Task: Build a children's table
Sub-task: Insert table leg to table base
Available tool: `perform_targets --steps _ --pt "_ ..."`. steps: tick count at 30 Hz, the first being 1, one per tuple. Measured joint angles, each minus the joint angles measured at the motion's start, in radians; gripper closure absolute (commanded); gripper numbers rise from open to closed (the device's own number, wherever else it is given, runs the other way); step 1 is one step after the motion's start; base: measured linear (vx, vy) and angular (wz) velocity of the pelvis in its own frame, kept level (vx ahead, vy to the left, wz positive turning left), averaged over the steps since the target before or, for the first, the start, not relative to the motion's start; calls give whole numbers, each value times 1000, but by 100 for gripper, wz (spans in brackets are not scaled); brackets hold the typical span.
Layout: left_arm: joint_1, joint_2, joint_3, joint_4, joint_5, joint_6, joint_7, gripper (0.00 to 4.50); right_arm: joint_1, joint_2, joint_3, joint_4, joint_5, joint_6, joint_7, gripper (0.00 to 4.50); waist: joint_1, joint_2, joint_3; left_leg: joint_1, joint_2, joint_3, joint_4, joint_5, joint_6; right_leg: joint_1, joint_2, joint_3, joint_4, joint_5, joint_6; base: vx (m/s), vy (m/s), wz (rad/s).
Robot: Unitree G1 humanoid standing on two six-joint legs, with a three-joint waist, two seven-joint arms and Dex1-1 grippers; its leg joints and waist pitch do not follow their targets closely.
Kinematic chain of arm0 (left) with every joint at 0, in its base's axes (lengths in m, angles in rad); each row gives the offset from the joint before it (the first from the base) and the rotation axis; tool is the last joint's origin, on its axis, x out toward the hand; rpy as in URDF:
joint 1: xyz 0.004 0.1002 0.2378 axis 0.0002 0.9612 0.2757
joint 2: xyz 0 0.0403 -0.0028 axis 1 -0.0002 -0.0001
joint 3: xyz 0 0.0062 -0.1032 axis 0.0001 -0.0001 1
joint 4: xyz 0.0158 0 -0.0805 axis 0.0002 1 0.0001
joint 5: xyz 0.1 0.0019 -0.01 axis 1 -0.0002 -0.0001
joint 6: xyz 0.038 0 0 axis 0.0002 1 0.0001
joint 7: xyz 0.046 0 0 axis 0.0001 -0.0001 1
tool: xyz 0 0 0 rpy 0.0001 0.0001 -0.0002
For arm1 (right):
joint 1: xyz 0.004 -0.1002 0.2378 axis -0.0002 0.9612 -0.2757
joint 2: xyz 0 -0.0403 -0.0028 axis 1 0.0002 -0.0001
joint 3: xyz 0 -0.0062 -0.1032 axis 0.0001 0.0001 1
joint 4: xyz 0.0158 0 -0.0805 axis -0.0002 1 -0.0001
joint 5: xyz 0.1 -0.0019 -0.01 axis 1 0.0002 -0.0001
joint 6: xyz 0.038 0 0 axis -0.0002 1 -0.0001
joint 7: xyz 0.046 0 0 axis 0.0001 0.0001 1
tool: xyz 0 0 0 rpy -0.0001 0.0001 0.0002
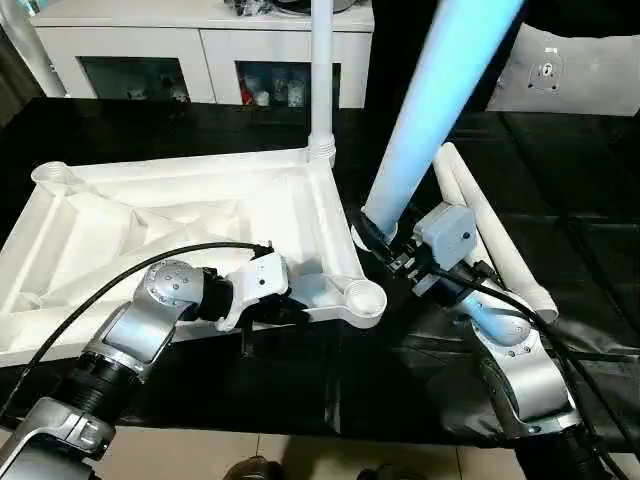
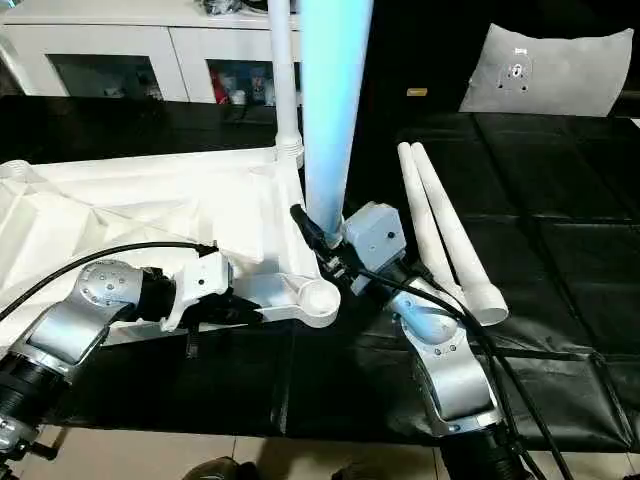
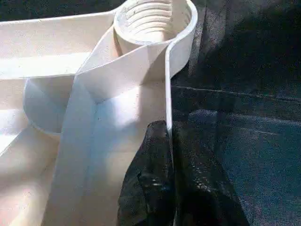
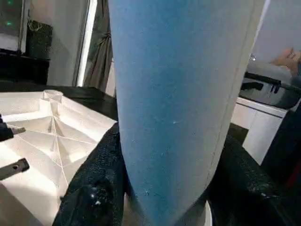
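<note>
The white table top (image 1: 150, 215) lies upside down on the black work surface, ribs showing. One white leg (image 1: 321, 70) stands upright in its far right corner socket. My right gripper (image 1: 385, 245) is shut on another leg (image 1: 430, 90) near its lower end; its fingers (image 4: 94, 188) hug both sides. That leg tilts to the right and hangs just beyond the empty, threaded near right socket (image 1: 362, 298), apart from it. My left gripper (image 1: 285, 300) is shut on the top's near rim beside that socket (image 3: 153, 21), its fingers (image 3: 150, 179) pinching the thin wall.
Two spare white legs (image 1: 490, 230) lie side by side on the black cover to the right of my right arm. A white cabinet (image 1: 200, 50) stands behind the work surface, a grey pad (image 1: 570, 70) at the back right. The surface's front edge runs just below my forearms.
</note>
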Motion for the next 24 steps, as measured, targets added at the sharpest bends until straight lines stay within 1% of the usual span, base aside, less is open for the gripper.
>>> perform_targets --steps 2,3,5,8,9,11,12,15,16,17,18,19,24 --pt "1 0 0 -1 0 0 1 450 0 -2 0 -1 -15 -5 -6 260 0 0 0 0 0 0 0 0 0 0 0 0 0 0 0 0 0 0" --pt "2 0 0 -2 0 0 2 450 0 -9 0 0 -45 -5 -19 260 0 0 0 0 0 0 0 0 0 0 0 0 0 0 0 0 0 0" --pt "4 0 1 -4 0 0 3 450 -1 -18 -3 10 -79 -5 -45 260 0 0 0 0 0 0 0 0 0 0 0 0 0 0 0 0 0 0" --pt "15 4 6 -22 1 -2 5 450 -1 -15 -19 23 -90 -3 -75 260 -1 9 5 0 0 0 -1 0 0 0 0 0 -1 0 0 0 0 0" --pt "19 11 6 -31 -1 -1 4 450 -1 -13 -22 22 -90 3 -83 260 -2 14 8 0 0 0 -1 0 0 -1 0 0 -1 0 0 0 0 0" --pt "20 22 6 -45 -3 1 1 450 0 -10 -22 9 -90 16 -85 260 -5 18 13 -1 0 1 -4 0 0 -3 0 1 -2 0 0 0 0 0" --pt "24 31 6 -65 -4 7 -2 450 6 -6 -22 -7 -89 22 -87 260 -6 20 18 -1 0 1 -6 0 0 -4 0 1 -2 0 0 0 0 0" --pt "29 54 11 -126 -10 37 -7 450 39 -2 -30 -53 -86 43 -92 260 -5 12 39 -4 0 3 -12 1 -1 -10 1 1 -3 -1 0 0 0 0" --pt "31 56 12 -134 -10 41 -8 450 42 -2 -32 -54 -86 46 -93 260 -5 12 42 -4 1 3 -12 1 -1 -10 1 1 -3 -1 0 0 0 0" --pt "32 57 14 -150 -11 48 -10 450 45 -2 -37 -54 -86 54 -96 260 -5 14 48 -4 1 4 -13 1 -1 -10 1 1 -4 -2 0 0 0 0" --pt "35 59 16 -168 -12 55 -11 450 49 -1 -40 -57 -85 58 -100 260 -5 14 56 -5 1 5 -14 1 -1 -10 1 1 -7 -2 0 0 0 0" --pt "39 62 18 -187 -12 61 -11 450 56 0 -41 -67 -84 61 -105 260 -4 14 61 -5 1 6 -16 1 -1 -10 1 1 -9 -2 0 0 0 0" --pt "56 71 24 -243 -18 84 -15 450 64 10 -54 -84 -87 65 -134 260 -3 13 70 -11 1 9 -20 3 5 -13 0 1 -16 -2 0 0 0 0"
